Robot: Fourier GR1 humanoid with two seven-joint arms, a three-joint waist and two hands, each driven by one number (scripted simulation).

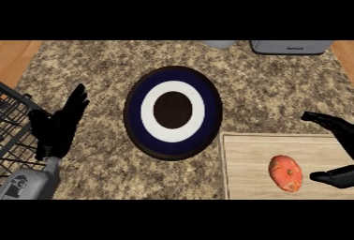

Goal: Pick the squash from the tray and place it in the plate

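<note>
Squash (285, 173) is seen lying on the wooden tray (245, 164), right of the plate (173, 112) on the granite surface (97, 61). Right hand (340, 136) is spread to the right of it, fingers above, thumb level with it, not touching. Left hand (61, 123) is held open beside the wire rack (14, 126).

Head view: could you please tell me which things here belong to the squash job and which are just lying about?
Belongs to the job:
- squash, lying on the tray
- tray
- plate, nothing on it
- right hand, open beside the squash

Just lying about:
- wire rack at the left edge
- grey appliance at the top
- left hand, resting open
</note>
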